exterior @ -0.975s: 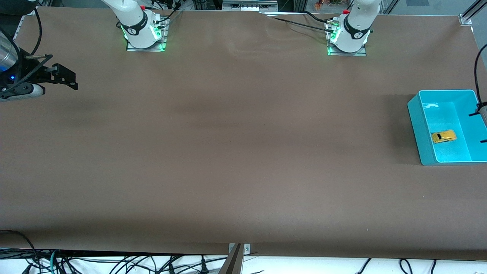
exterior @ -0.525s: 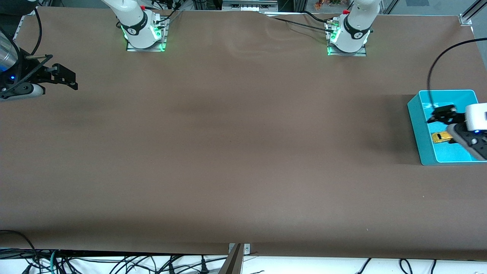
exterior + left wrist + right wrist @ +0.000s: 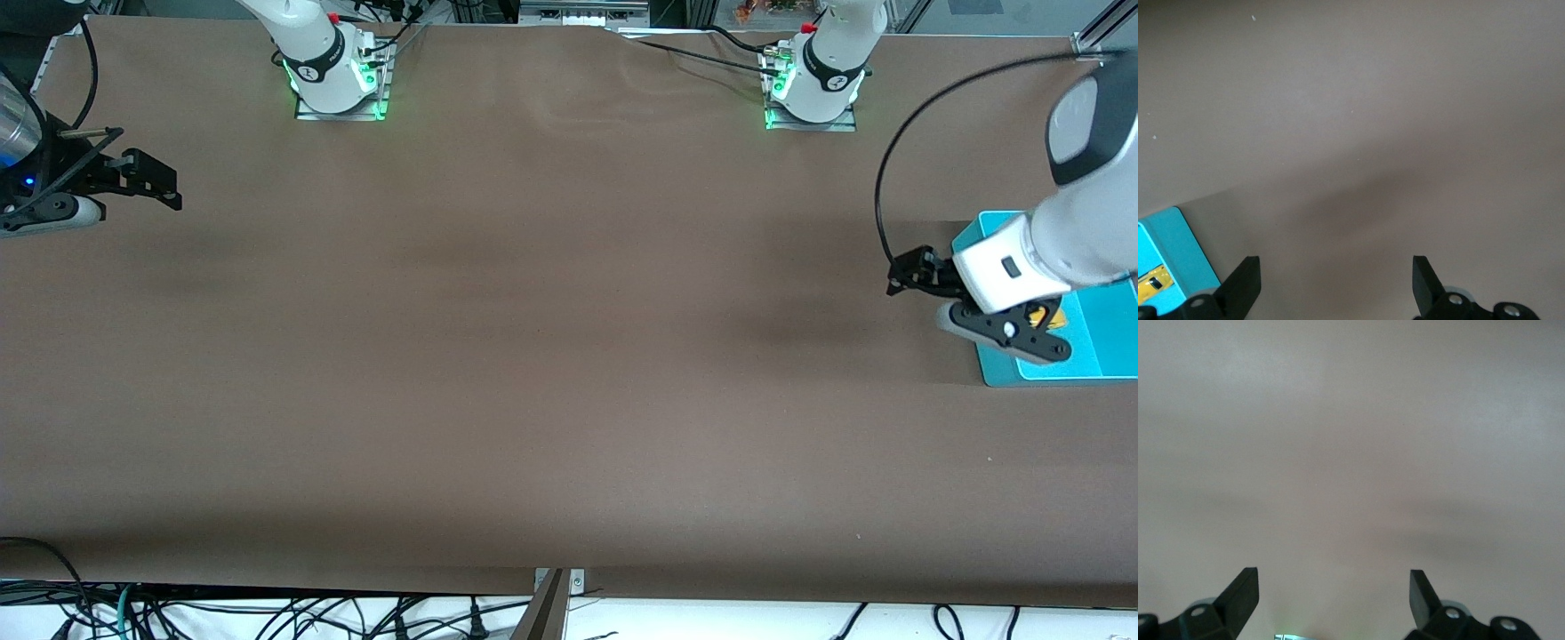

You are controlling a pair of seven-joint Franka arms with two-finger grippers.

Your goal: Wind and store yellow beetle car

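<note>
1. I take the turquoise bin [image 3: 996,373] as my landmark; it sits on the brown table [image 3: 551,356] at the left arm's end.
2. The yellow beetle car [image 3: 1040,316] lies inside that bin, mostly hidden under the left arm's wrist in the front view; in the left wrist view I see only a sliver of it [image 3: 1153,283] within the bin's wall [image 3: 1175,250].
3. My left pincer [image 3: 973,311] hangs over the bin's edge that faces the right arm's end, spilling out over bare table beside it. Its fingers [image 3: 1245,283] stand spread wide, released, with nothing between them and touching nothing.
4. My right pincer [image 3: 147,182] waits well apart from the bin, over the table at the right arm's end. Its fingers [image 3: 1241,590] are likewise spread wide and empty, only bare table under them.
</note>
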